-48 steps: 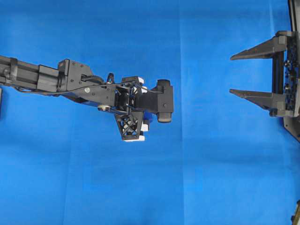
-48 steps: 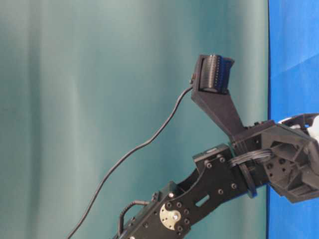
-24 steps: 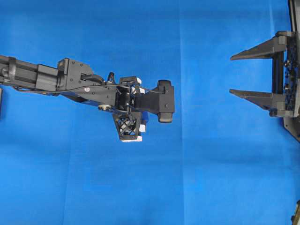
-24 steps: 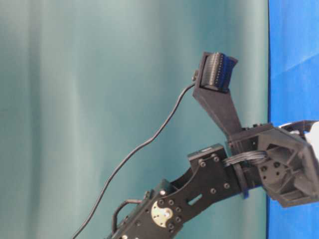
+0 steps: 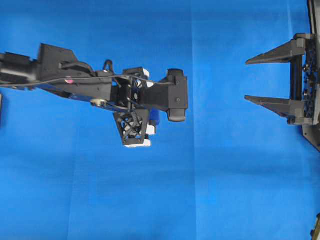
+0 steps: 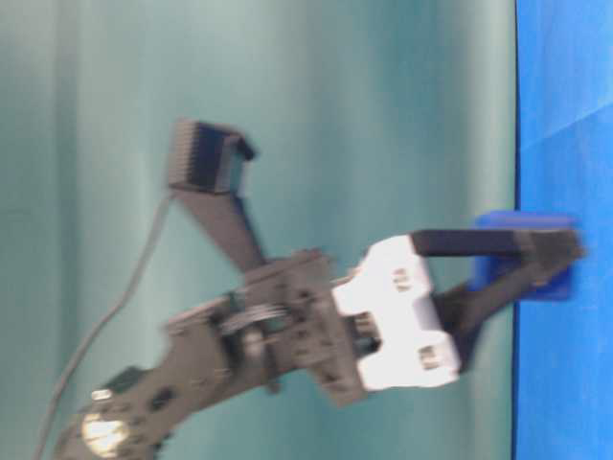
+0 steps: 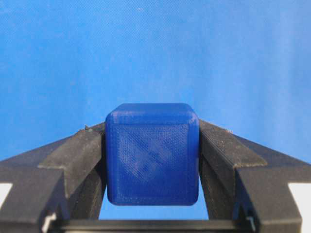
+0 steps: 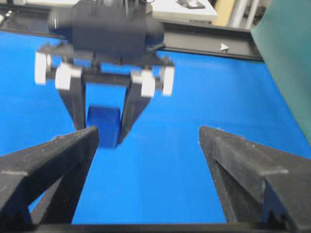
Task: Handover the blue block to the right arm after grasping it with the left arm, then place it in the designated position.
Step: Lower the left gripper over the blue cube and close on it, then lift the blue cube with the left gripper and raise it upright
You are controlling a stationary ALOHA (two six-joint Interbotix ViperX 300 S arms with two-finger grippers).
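blue cloth (image 5: 225,190) lies under both arms. the left gripper (image 7: 151,145) pinches the block (image 7: 152,154) between its fingers, clear of the cloth. the right gripper (image 5: 250,80) waits well apart, jaws spread wide, holding nothing.

The small dark-blue cube with rounded edges (image 7: 152,153) sits upright, squeezed between the left arm's two black fingers (image 7: 77,158).

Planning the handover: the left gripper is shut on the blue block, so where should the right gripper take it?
On the two faces of the blue block the left gripper leaves bare. The right gripper, already open, would probably come head-on, turned crosswise to the left fingers.
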